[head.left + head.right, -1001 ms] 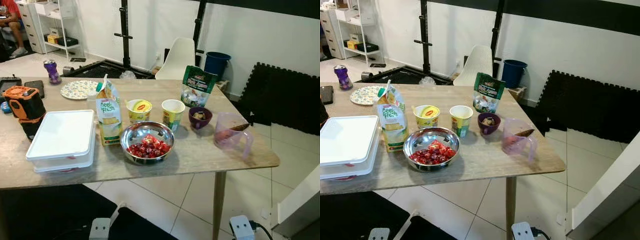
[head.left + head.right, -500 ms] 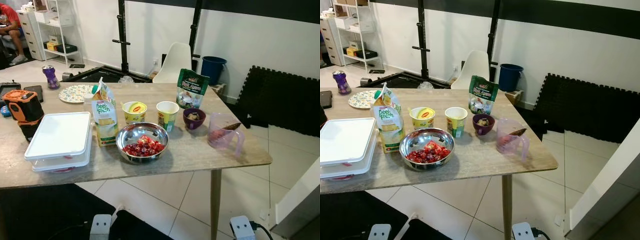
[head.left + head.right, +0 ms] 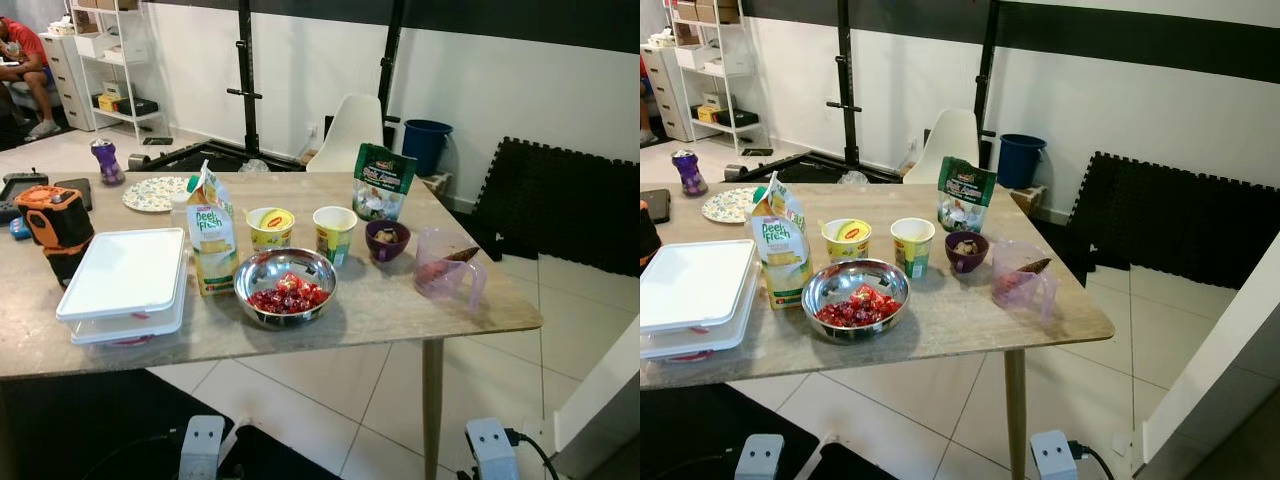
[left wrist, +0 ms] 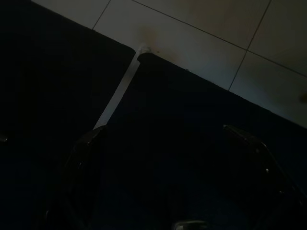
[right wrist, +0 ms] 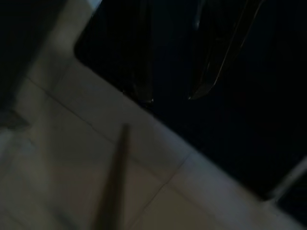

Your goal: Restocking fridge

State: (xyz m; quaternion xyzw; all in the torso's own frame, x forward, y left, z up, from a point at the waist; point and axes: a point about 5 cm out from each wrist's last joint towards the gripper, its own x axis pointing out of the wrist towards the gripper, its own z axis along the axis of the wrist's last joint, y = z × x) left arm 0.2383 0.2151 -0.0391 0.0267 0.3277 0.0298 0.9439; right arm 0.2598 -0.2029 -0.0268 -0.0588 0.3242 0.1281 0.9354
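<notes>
Before me stands a light wooden table (image 3: pixel 400 315) on pale floor tiles. I take the shiny steel bowl of red pieces (image 3: pixel 285 287) as my landmark. Just left of it stands a yellow-and-white juice carton (image 3: pixel 213 233), and further left a flat white lidded container (image 3: pixel 127 283) and an orange-and-black tool (image 3: pixel 55 217). Behind the bowl are a yellow tub (image 3: pixel 269 226) and a paper cup (image 3: pixel 335 231). To its right sit a small purple bowl (image 3: pixel 387 240) and a translucent pink jug (image 3: pixel 446 265). Far behind stand a green pouch (image 3: pixel 383 181), a patterned plate (image 3: pixel 155 193) and a purple can (image 3: pixel 104 161).
</notes>
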